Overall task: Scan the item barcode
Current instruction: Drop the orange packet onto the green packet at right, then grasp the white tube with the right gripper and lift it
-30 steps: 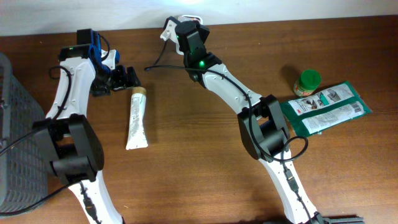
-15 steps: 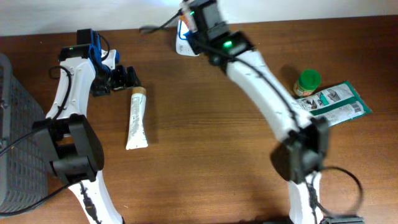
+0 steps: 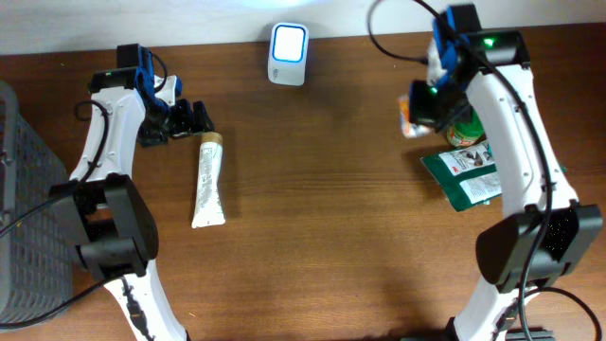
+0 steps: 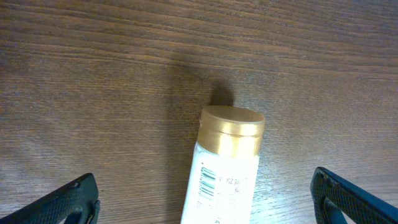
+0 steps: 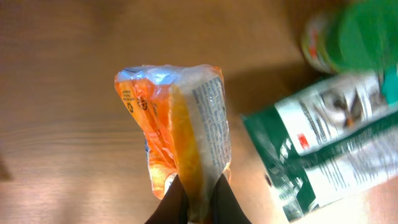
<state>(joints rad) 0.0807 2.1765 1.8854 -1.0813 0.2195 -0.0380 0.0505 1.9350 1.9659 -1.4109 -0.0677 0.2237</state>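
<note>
The right gripper [image 5: 199,198] is clenched on the bottom edge of an orange packet [image 5: 180,124], whose crinkled glossy film stands up from the dark fingertips, with one clear side panel carrying fine print. In the overhead view that packet [image 3: 407,118] hangs at the gripper's inner side, off the wooden table [image 3: 322,208] and well apart from the scanner [image 3: 288,54], a small white rounded block with a pale blue lit face near the table's far edge. Just beside the packet are a jar with a green lid [image 5: 360,37] and a flat green pouch [image 5: 329,155] with white printed patches, lying on the wood under the right arm. The left gripper [image 4: 208,200] stands released, its two black fingers [image 4: 68,202] spread wide to either side of a white tube [image 4: 227,162] that lies flat on the table. The tube's round gold cap [image 4: 231,129] is the end nearest the jaws, and a small barcode [image 4: 208,180] shows on its smooth body. A grey mesh basket [image 3: 24,208] sits at the left edge.
</note>
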